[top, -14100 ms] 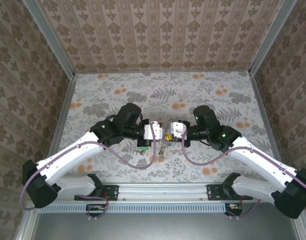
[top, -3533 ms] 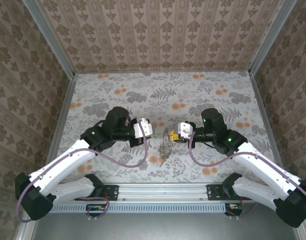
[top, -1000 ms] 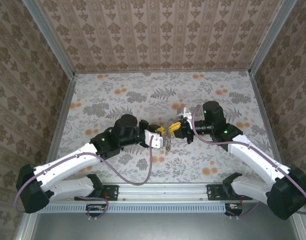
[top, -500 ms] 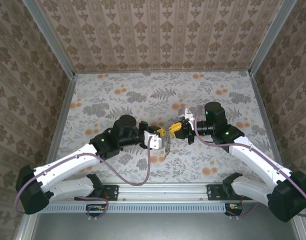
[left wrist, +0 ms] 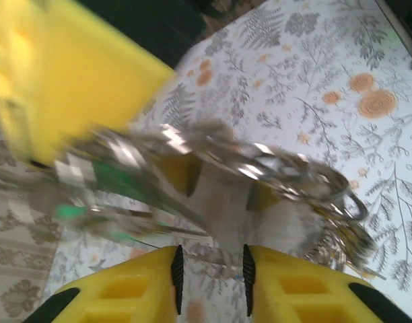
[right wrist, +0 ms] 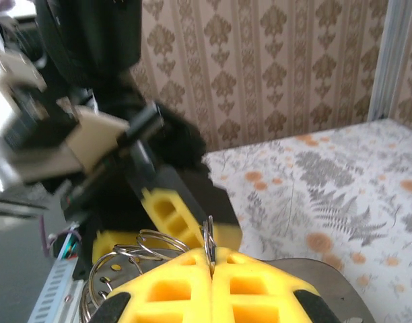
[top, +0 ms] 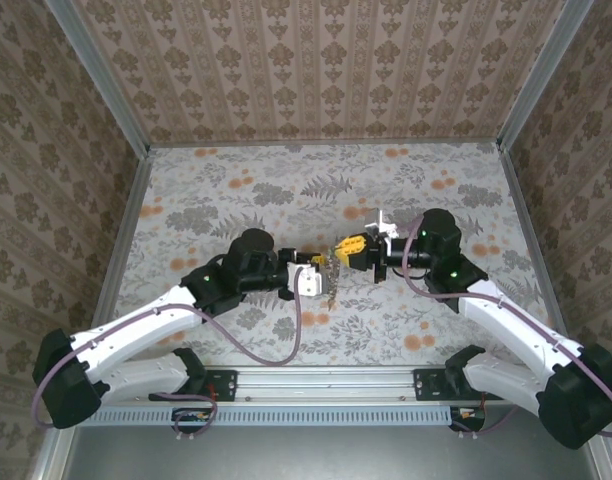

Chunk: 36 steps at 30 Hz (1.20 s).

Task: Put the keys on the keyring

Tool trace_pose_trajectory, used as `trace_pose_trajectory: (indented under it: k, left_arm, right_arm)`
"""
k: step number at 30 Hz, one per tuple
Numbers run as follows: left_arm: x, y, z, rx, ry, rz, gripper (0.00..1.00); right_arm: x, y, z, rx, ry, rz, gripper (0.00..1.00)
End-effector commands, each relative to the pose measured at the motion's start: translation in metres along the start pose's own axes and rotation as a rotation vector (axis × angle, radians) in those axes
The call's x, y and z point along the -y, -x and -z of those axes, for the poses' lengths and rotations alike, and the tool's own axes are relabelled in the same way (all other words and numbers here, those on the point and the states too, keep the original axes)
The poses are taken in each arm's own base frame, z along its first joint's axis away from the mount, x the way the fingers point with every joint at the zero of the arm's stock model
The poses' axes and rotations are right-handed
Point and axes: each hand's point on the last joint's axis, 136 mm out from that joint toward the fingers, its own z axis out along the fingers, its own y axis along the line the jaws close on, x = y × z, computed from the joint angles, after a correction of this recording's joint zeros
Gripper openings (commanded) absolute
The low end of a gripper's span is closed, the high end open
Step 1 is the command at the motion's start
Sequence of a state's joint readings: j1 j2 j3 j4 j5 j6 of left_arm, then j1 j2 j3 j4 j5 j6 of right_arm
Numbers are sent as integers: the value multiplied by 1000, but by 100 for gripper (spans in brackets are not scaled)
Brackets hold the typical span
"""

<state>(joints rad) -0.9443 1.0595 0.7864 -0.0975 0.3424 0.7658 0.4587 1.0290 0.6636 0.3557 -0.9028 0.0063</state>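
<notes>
My right gripper (right wrist: 211, 261) is shut on a thin metal keyring (right wrist: 209, 237), which stands edge-on between its yellow pads. More wire rings (right wrist: 135, 245) hang off to its left. In the top view the right gripper (top: 346, 247) holds the bunch of keys (top: 329, 283) above the table, and the left gripper (top: 319, 273) sits right beside the bunch. The left gripper (left wrist: 209, 261) is open, with a clear gap between its pads. The blurred bunch lies just past its tips: a green-headed key (left wrist: 115, 178) to the left and rings (left wrist: 307, 182) to the right.
The floral table (top: 236, 190) is walled with patterned panels on three sides, with metal posts at the back corners. The arms' purple cables (top: 286, 345) loop near the front rail. In the right wrist view the left gripper's fingers (right wrist: 169, 210) are close behind the rings.
The left gripper's jaws have parted from shut to open beside the bunch. The right arm has drawn back a little to the right, still pinching the ring.
</notes>
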Motion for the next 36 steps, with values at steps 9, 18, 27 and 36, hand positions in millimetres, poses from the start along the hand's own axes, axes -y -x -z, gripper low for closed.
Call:
trace_pose_trajectory:
  k: [9,18,27,36]
  left_arm:
    - [-31,20,59,142,110,286,41]
    - [-38,41,82,197,36,392,44]
    - [-33,50,59,275,-78,489,43]
    - [-24,48,41,231,-131,503,41]
  right_arm:
    - [-16,17,2,53,5,151,0]
    - [-28,6,-8,-13,47,207,0]
    - [-25,9,-13,-2,12,228,0]
    - [-29,3,-17,-30,19,242,0]
